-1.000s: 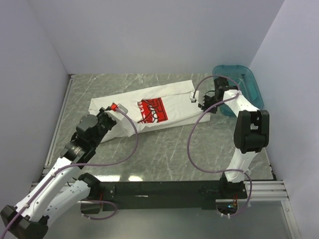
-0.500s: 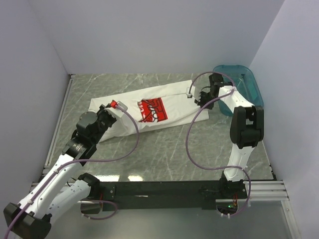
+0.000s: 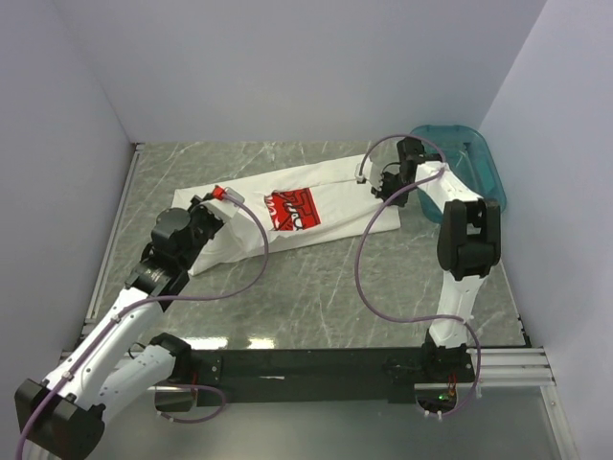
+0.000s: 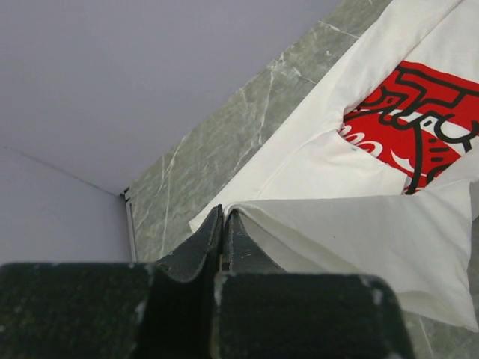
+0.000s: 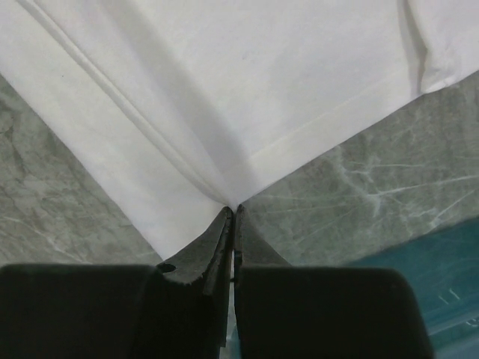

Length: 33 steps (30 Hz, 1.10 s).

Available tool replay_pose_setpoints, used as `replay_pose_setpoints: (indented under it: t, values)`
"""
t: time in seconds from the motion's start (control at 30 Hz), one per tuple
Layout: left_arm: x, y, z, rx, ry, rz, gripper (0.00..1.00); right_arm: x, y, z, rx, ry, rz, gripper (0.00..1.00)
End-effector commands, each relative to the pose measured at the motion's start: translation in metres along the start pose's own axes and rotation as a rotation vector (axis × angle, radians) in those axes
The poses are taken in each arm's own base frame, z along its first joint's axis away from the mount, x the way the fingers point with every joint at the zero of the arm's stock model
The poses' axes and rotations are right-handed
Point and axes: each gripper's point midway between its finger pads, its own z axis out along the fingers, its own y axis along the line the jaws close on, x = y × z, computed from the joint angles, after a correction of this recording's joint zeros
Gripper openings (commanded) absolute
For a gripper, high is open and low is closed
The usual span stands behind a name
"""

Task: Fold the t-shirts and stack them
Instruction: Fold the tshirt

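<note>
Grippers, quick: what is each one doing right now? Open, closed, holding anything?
Left gripper: closed, pinching a fold of the white t-shirt.
Right gripper: closed, pinching the edge of the same t-shirt.

One t-shirt (image 3: pixel 330 196), one teal basin (image 3: pixel 485 159), two tools — the left tool (image 4: pixel 224 218) and the right tool (image 5: pixel 232 213).

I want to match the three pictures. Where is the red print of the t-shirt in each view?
Top external: red print near the picture's centre.
Left wrist: red print at the upper right.
Right wrist: not in it.
Shared landmark: the white t-shirt, seen in all three.
</note>
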Motion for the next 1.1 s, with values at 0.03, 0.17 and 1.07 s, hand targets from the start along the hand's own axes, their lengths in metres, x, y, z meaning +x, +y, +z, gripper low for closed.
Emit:
replay_pose_setpoints:
  t: [0.03,0.17,1.07]
  values:
    - [-0.031,0.030,0.003,-0.098,-0.087,-0.037,0.00,-0.011,-0.024,0.000,0.067,0.001,0.006,0.00]
    - [-0.028,0.034,0.009,-0.109,-0.073,-0.035,0.00,-0.014,-0.030,0.002,0.077,0.002,0.011,0.00]
    - [-0.017,0.052,0.022,-0.187,-0.031,-0.052,0.00,-0.023,-0.041,0.022,0.095,0.040,-0.025,0.00]
